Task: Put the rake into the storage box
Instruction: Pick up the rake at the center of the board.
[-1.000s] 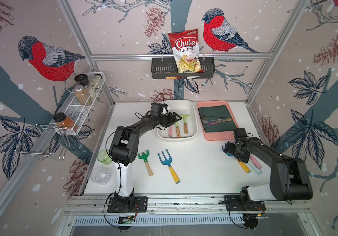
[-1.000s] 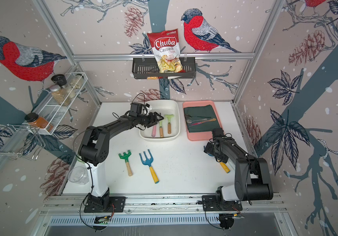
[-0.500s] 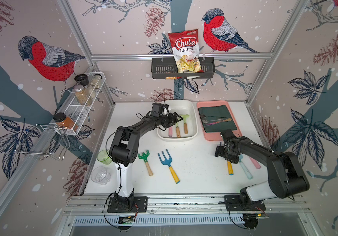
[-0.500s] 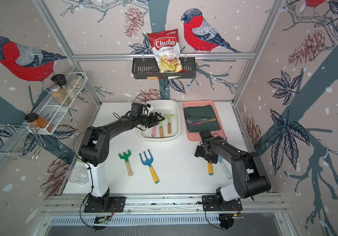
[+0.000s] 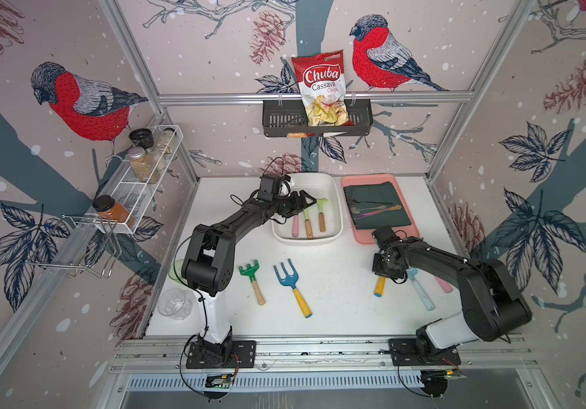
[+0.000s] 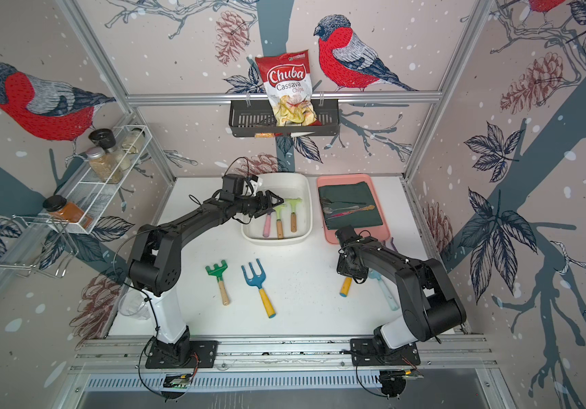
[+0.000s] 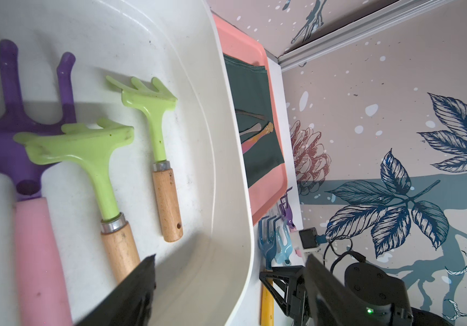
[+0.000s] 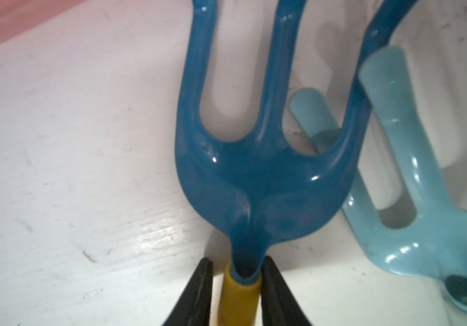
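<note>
White table [image 5: 337, 283], bird-print walls [image 5: 213, 141]. Left claw [image 5: 307, 204] apart above storage box [image 5: 307, 241]; right claw [image 8: 237, 262] clamped on blue rake [image 8: 263, 180].

Both top views look down from high above the near edge, covering the whole table [image 5: 337, 283]. The left wrist camera peers closely into the storage box [image 7: 221, 183]; the right wrist camera sits almost against the blue three-pronged rake [image 8: 263, 183], which the left also glimpses.
</note>
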`<state>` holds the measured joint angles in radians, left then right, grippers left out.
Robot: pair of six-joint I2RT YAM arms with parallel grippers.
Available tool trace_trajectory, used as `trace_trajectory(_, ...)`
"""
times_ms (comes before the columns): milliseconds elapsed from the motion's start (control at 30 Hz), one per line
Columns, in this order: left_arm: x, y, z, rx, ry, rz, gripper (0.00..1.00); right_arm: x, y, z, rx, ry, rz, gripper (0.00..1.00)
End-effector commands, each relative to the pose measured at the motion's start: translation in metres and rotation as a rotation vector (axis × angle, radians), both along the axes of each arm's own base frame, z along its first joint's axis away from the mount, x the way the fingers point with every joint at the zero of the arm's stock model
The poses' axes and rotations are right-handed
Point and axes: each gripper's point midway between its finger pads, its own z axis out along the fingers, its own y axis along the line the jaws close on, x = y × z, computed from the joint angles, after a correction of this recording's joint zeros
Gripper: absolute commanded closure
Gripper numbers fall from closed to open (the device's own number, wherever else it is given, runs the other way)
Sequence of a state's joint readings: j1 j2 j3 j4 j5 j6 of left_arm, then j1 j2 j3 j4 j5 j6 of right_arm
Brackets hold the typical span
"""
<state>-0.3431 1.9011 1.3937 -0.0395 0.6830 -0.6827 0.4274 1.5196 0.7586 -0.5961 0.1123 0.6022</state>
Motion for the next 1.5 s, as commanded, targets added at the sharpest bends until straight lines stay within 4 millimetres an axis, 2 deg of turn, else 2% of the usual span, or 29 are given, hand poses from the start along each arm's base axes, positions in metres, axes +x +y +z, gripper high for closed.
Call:
trace_trajectory(0,-0.006,0.001,0.009,0.004,-0.018,0.0,0.18,-0.018,-0.006,-0.006,-0.05,0.071,0.011,0.76)
trace_trajectory(167,-0.017,0.004,0.016,0.009,-0.021,0.01,0.18,-0.018,0.001,0.002,-0.026,0.044,0.022,0.8)
trace_trajectory(367,-0.03,0.003,0.024,0.012,-0.032,0.013,0.18,-0.009,0.011,0.024,0.047,-0.033,0.02,0.81)
trace_trajectory(600,-0.041,-0.008,0.032,0.016,-0.044,0.004,0.17,-0.005,0.03,0.051,0.181,-0.097,0.059,0.81)
trace_trajectory(733,-0.05,-0.029,0.04,0.001,-0.064,-0.029,0.17,-0.002,0.039,0.07,0.239,-0.134,0.084,0.81)
trace_trajectory(833,-0.062,-0.054,0.049,-0.051,-0.089,-0.084,0.18,0.006,0.053,0.089,0.297,-0.164,0.122,0.81)
trace_trajectory(1000,-0.079,-0.09,0.06,-0.167,-0.104,-0.179,0.19,0.018,0.089,0.127,0.429,-0.217,0.258,0.81)
trace_trajectory(1167,-0.086,-0.103,0.056,-0.173,-0.094,-0.206,0.23,0.031,0.103,0.15,0.46,-0.239,0.306,0.82)
trace_trajectory(1300,-0.091,-0.113,0.05,-0.173,-0.081,-0.236,0.27,0.038,0.113,0.156,0.482,-0.233,0.334,0.82)
trace_trajectory(1467,-0.092,-0.117,0.044,-0.167,-0.066,-0.249,0.37,0.04,0.125,0.159,0.495,-0.231,0.371,0.82)
